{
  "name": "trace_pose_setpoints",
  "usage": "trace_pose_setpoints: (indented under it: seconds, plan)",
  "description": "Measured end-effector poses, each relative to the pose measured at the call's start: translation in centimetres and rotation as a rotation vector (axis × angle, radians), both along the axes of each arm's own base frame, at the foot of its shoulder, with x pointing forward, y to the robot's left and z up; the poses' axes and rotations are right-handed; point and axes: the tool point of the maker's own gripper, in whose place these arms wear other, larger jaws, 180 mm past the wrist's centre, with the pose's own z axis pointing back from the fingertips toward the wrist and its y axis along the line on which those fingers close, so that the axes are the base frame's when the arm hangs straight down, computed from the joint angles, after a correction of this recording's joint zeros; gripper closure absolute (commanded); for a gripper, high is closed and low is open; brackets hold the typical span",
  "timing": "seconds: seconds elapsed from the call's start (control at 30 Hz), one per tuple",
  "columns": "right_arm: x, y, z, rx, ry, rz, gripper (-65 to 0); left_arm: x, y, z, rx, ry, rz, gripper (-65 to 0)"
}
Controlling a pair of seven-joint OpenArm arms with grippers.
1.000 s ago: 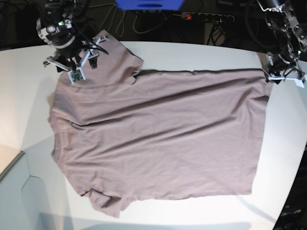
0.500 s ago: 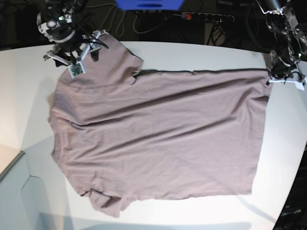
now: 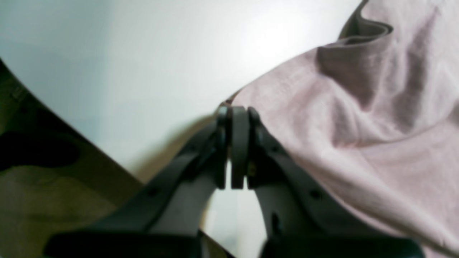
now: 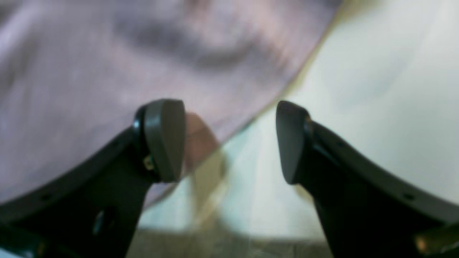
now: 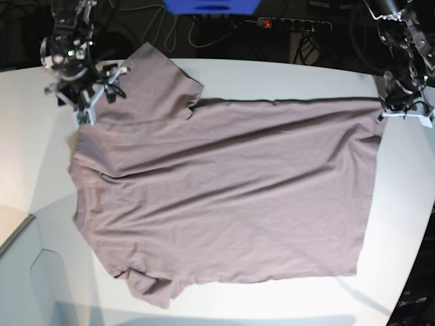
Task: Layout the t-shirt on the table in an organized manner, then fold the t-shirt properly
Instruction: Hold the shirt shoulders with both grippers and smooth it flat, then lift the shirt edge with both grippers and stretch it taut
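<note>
The mauve-brown t-shirt [image 5: 224, 190] lies spread flat on the white table [image 5: 272, 75], one sleeve pointing to the back left. At the shirt's back right corner my left gripper [image 5: 406, 112] is shut; the left wrist view shows its fingers [image 3: 239, 143] pressed together on the hem edge of the shirt [image 3: 358, 125], which is rucked beside them. My right gripper [image 5: 92, 95] hovers open at the back left by the sleeve. In the right wrist view its fingers [image 4: 165, 139] stand wide apart over the shirt's edge [image 4: 107, 53] and bare table [image 4: 376, 71], holding nothing.
A power strip and cables [image 5: 292, 24] and a blue object [image 5: 211, 5] lie behind the table. The table's curved edge runs at the lower left [image 5: 13, 224] and close under the left gripper, where floor [image 3: 36, 197] shows.
My left gripper has closed at the shirt's back right corner. My right gripper has opened wider and moved left, off the sleeve.
</note>
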Motion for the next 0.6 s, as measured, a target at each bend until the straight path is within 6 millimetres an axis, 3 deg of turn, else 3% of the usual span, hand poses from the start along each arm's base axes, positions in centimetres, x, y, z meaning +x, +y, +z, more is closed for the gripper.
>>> trace_pose_setpoints:
  seconds: [0.37,0.47,0.6]
  plan:
    - [2.0,-1.0,-1.5,0.034,-0.013,-0.014,-37.0,0.0,0.0,0.0,-0.001,0.000,0.002,0.0]
    - [1.9,-0.7,-1.7,0.052,-0.016,-0.017,-25.6,0.0,0.0,0.0,0.000,0.000,0.002,0.0]
    - [1.8,0.1,-1.8,0.069,-0.018,-0.014,0.0,0.0,0.1,0.1,0.002,-0.003,0.001,0.0]
